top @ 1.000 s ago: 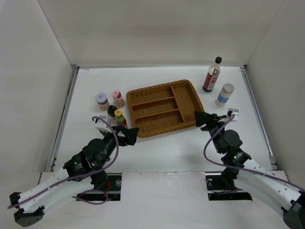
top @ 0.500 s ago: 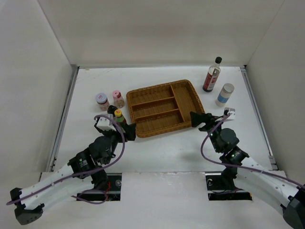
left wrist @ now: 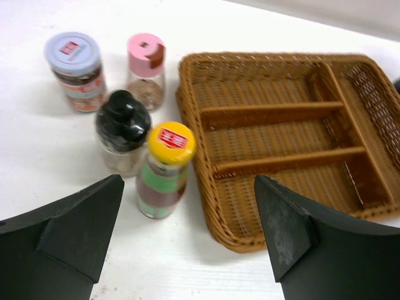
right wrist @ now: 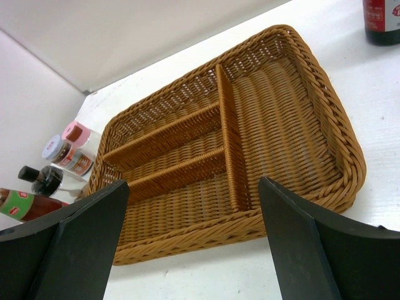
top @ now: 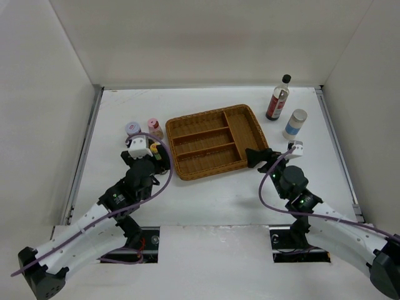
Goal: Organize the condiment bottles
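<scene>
Four condiment bottles stand left of the wicker tray (left wrist: pixel 350 81): a yellow-capped bottle (left wrist: pixel 164 170), a small black-capped bottle (left wrist: pixel 122 129), a pink-lidded jar (left wrist: pixel 145 67) and a red-labelled lidded jar (left wrist: pixel 75 70). My left gripper (left wrist: pixel 187 206) is open and empty just short of the yellow-capped bottle; in the top view this gripper (top: pixel 161 160) covers that bottle. The tall dark bottle (top: pixel 278 98) and white shaker (top: pixel 294 124) stand right of the tray (top: pixel 244 114). My right gripper (top: pixel 254 157) is open and empty at the tray's near right corner, facing the tray (right wrist: pixel 294 125).
White walls enclose the table on the left, back and right. The tray's four compartments hold nothing. The tall dark bottle's base (right wrist: pixel 382 22) shows at the right wrist view's top right; the left-hand bottles, the pink-lidded jar (right wrist: pixel 77 135) among them, stand beyond the tray's far end.
My left gripper has moved forward up to the group of bottles beside the tray. My right gripper has come down a little by the tray's corner and its jaws have opened wider.
</scene>
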`<move>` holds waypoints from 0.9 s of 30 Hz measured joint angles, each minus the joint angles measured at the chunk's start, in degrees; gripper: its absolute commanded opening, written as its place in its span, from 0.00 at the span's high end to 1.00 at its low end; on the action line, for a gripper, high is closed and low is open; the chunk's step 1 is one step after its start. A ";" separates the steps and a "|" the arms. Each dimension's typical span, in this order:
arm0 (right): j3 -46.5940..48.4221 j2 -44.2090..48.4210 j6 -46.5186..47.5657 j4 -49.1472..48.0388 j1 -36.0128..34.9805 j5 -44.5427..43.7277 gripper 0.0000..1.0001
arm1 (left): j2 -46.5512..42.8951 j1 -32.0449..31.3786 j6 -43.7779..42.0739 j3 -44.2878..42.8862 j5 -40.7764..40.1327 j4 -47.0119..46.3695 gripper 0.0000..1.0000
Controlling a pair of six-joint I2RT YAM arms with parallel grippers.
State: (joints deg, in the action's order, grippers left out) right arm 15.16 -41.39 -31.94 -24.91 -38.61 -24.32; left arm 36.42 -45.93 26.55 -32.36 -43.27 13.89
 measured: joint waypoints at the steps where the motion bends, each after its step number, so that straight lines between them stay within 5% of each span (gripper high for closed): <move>1: 0.00 -0.22 0.00 -0.02 0.00 0.15 0.09 | 0.04 1.03 0.00 0.00 0.04 -0.04 0.16; 13: 0.09 -2.03 0.00 0.00 0.00 1.16 0.09 | 11.19 13.46 -1.22 0.00 9.38 -8.13 0.36; 21: 0.15 -3.37 0.00 0.00 0.00 2.12 0.09 | 14.99 14.03 -1.75 0.00 10.54 -12.94 0.46; 27: 0.17 -3.02 0.00 0.00 0.00 2.36 0.09 | 16.57 14.01 -2.69 0.00 9.03 -13.40 0.72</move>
State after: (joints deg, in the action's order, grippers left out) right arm 15.33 -44.40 -31.94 -24.91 -38.61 -21.96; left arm 52.99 -31.92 23.86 -32.36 -34.24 0.49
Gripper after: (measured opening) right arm 0.909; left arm 0.362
